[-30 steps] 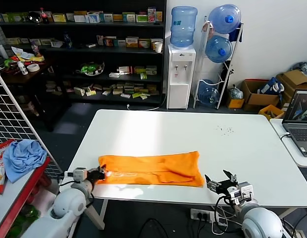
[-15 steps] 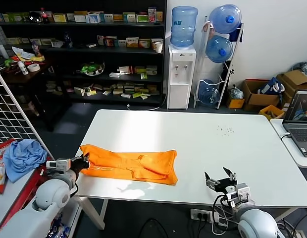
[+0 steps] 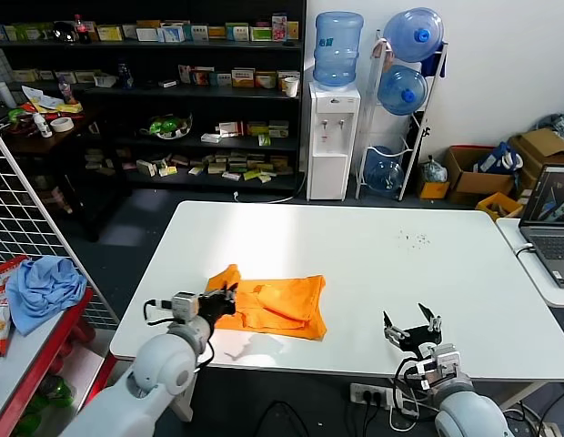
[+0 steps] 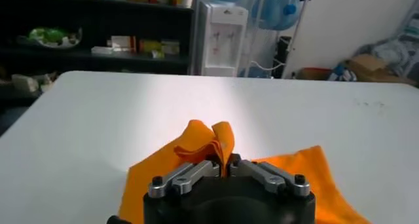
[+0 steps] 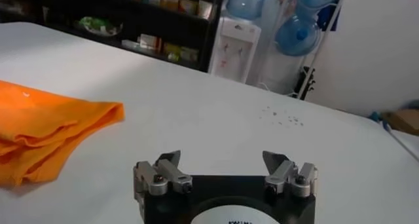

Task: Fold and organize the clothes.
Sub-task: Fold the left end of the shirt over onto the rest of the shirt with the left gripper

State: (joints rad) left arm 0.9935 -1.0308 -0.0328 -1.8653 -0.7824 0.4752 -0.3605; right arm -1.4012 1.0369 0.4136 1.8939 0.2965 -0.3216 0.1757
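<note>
Bright orange short-sleeved cotton T-shirt (image 3: 268, 307) lying bunched on white rectangular table (image 3: 373, 264), near front edge, left of centre. Already narrowed into a band and doubled over at its left end; layers uneven, edges not squared. Left gripper (image 3: 224, 302) pinching raised fold of orange fabric, fingers pressed together on it, held just above the shirt's left part. Right gripper (image 3: 412, 326) idle over front edge, well apart from shirt, fingers spread, nothing held. Judged roughly past halfway: crosswise fold in hand, not laid flat; release, smoothing, final tidy placement left.
</note>
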